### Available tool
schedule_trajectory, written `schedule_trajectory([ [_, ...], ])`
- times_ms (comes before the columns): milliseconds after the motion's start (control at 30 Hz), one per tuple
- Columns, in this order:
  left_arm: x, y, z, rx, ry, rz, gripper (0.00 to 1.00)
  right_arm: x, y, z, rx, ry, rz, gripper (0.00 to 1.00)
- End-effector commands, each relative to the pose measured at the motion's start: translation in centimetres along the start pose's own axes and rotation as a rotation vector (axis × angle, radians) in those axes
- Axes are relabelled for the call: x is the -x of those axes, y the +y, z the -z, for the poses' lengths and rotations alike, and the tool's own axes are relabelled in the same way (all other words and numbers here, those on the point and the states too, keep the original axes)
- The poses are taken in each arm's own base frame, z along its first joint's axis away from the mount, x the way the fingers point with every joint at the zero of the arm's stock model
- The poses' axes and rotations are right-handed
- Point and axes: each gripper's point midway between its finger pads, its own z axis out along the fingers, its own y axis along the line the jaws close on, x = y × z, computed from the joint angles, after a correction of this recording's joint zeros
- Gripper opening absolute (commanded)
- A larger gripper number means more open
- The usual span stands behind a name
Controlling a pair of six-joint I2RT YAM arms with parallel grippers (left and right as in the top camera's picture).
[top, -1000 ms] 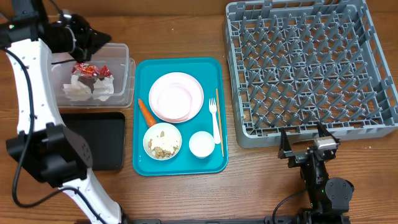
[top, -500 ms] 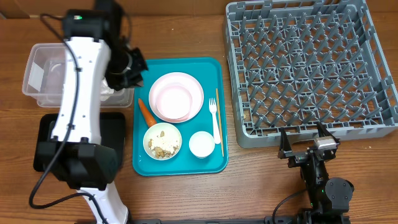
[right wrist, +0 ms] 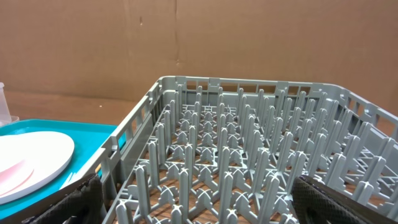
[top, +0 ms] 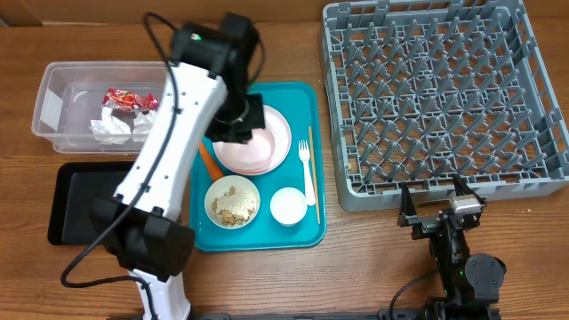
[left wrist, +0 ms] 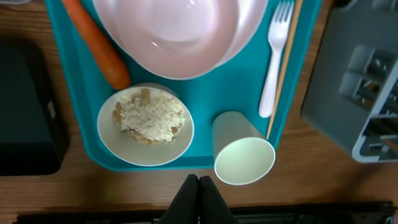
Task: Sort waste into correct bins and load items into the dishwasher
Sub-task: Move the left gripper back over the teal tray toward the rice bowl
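Observation:
My left gripper [top: 242,124] hangs shut and empty above the teal tray, over the left edge of the pale-pink plate [top: 267,133]; its closed fingertips [left wrist: 199,186] show in the left wrist view. A pinkish bowl [left wrist: 180,18] rests on the plate. Beside them lie the carrot [left wrist: 96,43], a white bowl of crumbly food scraps [left wrist: 146,124], the white cup [left wrist: 244,155], the fork [left wrist: 273,68] and the wooden stick [left wrist: 285,62]. The clear tub [top: 53,107] holds the red wrapper [top: 124,98] and napkins [top: 111,129]. My right gripper [top: 436,209] stands open at the grey dish rack's [top: 444,98] front edge.
The black tray [top: 84,200] lies left of the teal tray [top: 311,231], in front of the clear tub. My left arm crosses above the tub's right end and the black tray. In the right wrist view the rack's pegs [right wrist: 249,155] fill the space ahead.
My left arm has swung from over the clear tub rightwards to above the teal tray, gripper shut throughout. The right arm has not moved.

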Motion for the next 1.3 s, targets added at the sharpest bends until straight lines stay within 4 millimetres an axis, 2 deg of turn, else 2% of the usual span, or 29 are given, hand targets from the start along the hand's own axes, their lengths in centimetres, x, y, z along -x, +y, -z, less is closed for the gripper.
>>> schedule_trajectory([
  [0, -1.4, -1.5, 0.5, 0.002, -0.014, -0.085, 0.04, -0.2, 0.0, 0.0, -0.001, -0.005, -0.006, 1.00],
  [133, -3.0, -2.7, 2.4, -0.022, -0.065, -0.153, 0.04, -0.2, -0.1, 0.0, -0.001, -0.005, -0.006, 1.00],
  [233, -5.2, -3.4, 4.7, -0.069, -0.113, -0.197, 0.04, -0.2, 0.0, 0.0, -0.001, -0.005, -0.006, 1.00],
  [367, -8.6, -2.4, 6.6, -0.072, -0.169, -0.225, 0.12, -0.2, 0.0, 0.0, -0.001, -0.005, -0.006, 1.00],
  [467, -10.7, -0.7, 6.4, -0.045, -0.171, -0.205, 0.16, -0.2, 0.0, 0.0, -0.001, -0.005, -0.006, 1.00],
  [600, -12.9, 1.3, 4.5, -0.004, -0.114, -0.188, 0.17, -0.2, 0.0, 0.0, -0.001, -0.005, -0.006, 1.00],
  [700, -12.5, 1.8, 2.8, 0.034, -0.107, -0.185, 0.21, -0.2, 0.0, 0.0, -0.001, -0.005, -0.006, 1.00],
  [767, -11.8, 1.6, 1.8, 0.038, -0.110, -0.185, 0.14, -0.2, 0.0, 0.0, -0.001, -0.005, -0.006, 1.00],
  [867, -11.0, 1.2, 0.5, 0.044, -0.108, -0.186, 0.12, -0.2, 0.0, 0.0, -0.001, -0.005, -0.006, 1.00],
  [900, -10.4, 1.0, 0.4, 0.047, -0.127, -0.186, 0.17, -0.2, -0.1, 0.0, -0.001, -0.005, -0.006, 1.00],
  [933, -9.7, 0.7, 0.3, 0.043, -0.148, -0.184, 0.27, -0.2, 0.0, 0.0, -0.001, -0.005, -0.006, 1.00],
  [967, -9.1, 0.2, 0.2, 0.028, -0.171, -0.186, 0.31, -0.2, 0.0, 0.0, -0.001, -0.005, -0.006, 1.00],
  [1067, -7.9, -1.1, -0.1, -0.013, -0.198, -0.186, 0.22, -0.2, 0.0, 0.0, -0.001, -0.005, -0.006, 1.00],
  [1100, -7.5, -1.3, -0.2, -0.014, -0.208, -0.182, 0.04, -0.2, 0.0, 0.0, -0.001, -0.005, -0.006, 1.00],
  [1267, -6.9, -1.4, -1.4, -0.001, -0.186, -0.069, 0.04, -0.2, 0.0, 0.0, -0.001, -0.005, -0.006, 1.00],
])
